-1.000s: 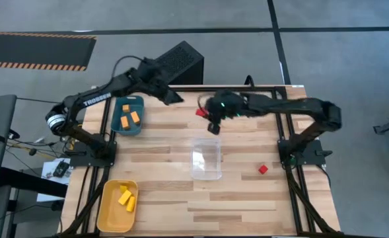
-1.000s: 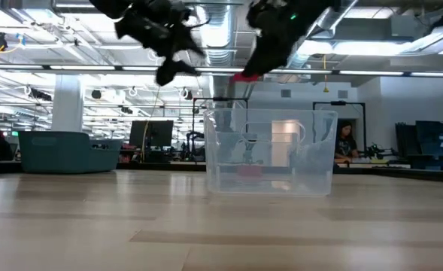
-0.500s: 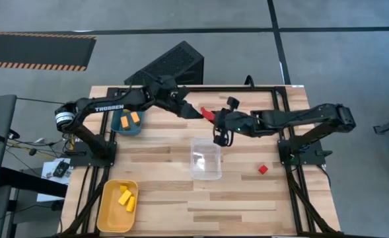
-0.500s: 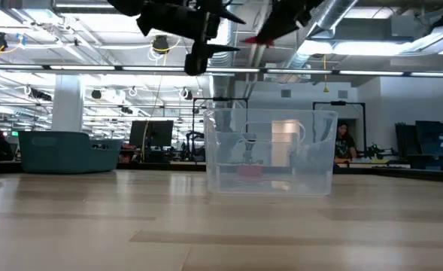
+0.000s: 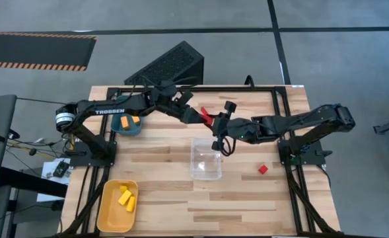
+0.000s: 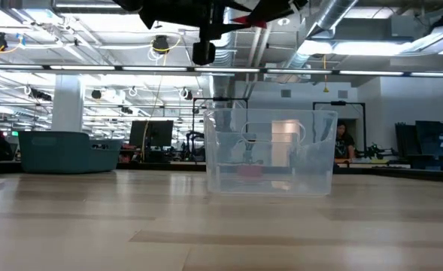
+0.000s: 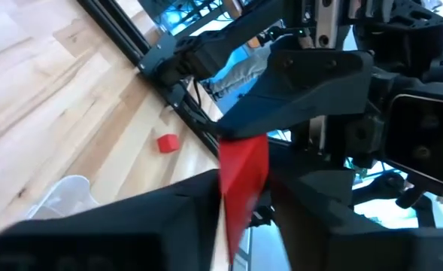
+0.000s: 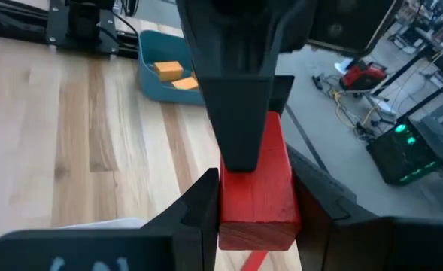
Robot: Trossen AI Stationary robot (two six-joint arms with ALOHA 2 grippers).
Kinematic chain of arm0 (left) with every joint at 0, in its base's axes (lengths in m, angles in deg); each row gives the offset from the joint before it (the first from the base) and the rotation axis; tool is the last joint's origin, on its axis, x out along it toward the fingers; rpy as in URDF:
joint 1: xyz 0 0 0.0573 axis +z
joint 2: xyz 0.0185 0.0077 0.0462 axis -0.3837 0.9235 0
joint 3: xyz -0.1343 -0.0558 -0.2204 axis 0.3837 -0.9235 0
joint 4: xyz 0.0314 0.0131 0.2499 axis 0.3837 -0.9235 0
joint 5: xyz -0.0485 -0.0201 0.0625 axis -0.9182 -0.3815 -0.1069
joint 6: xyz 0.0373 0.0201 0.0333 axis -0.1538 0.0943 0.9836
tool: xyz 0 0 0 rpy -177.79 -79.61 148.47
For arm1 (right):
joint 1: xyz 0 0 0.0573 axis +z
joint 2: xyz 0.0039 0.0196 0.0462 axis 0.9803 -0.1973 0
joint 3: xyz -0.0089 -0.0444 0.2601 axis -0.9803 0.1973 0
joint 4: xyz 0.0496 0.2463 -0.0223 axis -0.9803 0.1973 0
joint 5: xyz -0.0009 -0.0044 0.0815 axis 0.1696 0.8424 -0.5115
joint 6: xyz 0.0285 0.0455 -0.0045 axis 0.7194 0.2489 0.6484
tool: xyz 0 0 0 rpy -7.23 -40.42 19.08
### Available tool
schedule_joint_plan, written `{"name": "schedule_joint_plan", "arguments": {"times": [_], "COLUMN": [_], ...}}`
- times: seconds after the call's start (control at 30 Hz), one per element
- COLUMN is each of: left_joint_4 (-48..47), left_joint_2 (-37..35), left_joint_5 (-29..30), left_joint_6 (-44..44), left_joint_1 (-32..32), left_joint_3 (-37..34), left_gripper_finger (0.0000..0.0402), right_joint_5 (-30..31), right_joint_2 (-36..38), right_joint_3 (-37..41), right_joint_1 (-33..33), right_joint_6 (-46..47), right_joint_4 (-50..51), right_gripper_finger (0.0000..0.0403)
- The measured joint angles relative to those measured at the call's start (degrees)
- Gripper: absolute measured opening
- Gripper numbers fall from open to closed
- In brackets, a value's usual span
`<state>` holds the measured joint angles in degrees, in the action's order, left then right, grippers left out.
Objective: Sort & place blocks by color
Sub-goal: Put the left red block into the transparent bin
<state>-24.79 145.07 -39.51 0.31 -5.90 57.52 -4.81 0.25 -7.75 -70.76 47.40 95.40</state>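
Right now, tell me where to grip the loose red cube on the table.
Pinch the red cube across two opposite side faces, straight down from above: it lies flat, alone on bare wood, right of the clear box. The right gripper now holds a red block midair.

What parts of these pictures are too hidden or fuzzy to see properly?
- Red block, right wrist view: the left gripper's finger covers its upper part, so its full shape is unclear.
- Clear box, low view: something reddish shows through the wall, too blurred to identify.
- Orange blocks, high view: the left arm partly covers the teal tray, so their count is unsure.
- Both grippers, low view: cut off by the top edge.
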Motion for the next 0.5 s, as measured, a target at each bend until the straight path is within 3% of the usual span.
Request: {"name": "schedule_joint_plan", "arguments": {"times": [0.17,0.33,0.5], "left_joint_4": [0.1,-0.1,-8.1], "left_joint_2": [0.0,0.0,-0.1], "left_joint_5": [0.0,0.7,7.0], "left_joint_6": [0.3,1.9,10.4], "left_joint_1": [0.1,0.5,0.1], "left_joint_3": [0.0,0.0,0.2], "left_gripper_finger": [0.0021,0.0028,0.0026], "right_joint_5": [0.3,0.1,-0.9], "right_joint_2": [0.1,0.1,1.5], "right_joint_3": [0.0,0.0,0.1], "right_joint_1": [0.2,-0.6,-0.9], "right_joint_6": [-2.1,-1.2,3.5], "right_joint_4": [0.0,0.4,5.5], "right_gripper_finger": [0.0137,0.0159,0.0203]}}
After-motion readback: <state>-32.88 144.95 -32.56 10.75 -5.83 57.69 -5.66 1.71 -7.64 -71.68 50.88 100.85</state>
